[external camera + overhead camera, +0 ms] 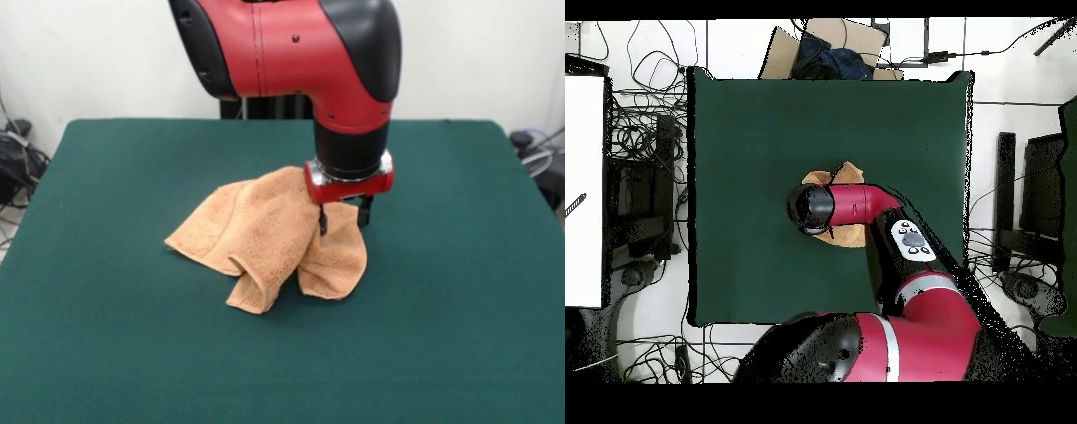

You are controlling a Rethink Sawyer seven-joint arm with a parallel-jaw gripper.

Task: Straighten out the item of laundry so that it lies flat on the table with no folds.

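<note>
The peach-orange towel (265,231) lies crumpled and folded over itself near the middle of the dark green table (106,336). My gripper (342,217) comes straight down onto the towel's right part, with cloth under its two open dark fingers (322,221). The cloth rises toward the gripper and lies on the table in a lobe under it. In the overhead view the arm's wrist covers the gripper, and only bits of the towel (848,173) show around it on the table (755,130).
The red arm (895,235) reaches over the table from its base side. Cables, boxes and equipment lie on the floor around the table (645,200). A cardboard box with dark cloth (827,52) sits past the far edge.
</note>
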